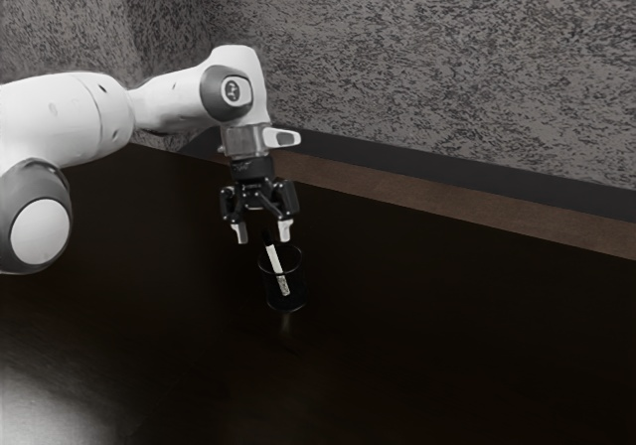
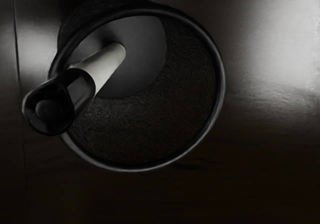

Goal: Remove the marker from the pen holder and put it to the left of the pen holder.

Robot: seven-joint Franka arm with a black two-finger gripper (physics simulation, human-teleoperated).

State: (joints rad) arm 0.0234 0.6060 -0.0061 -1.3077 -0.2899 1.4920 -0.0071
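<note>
Speckled wall (image 1: 417,77) beyond marker (image 1: 277,260), exterior view

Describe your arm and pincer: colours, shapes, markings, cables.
Arm: white, smooth, rounded segments; grey rings around white discs at the joints, with a small dark marking on the disc near the wrist. Grey collar below it. Pincer: black, angular linkages, two fingers with pale tips. No cables that I can make out.
</note>
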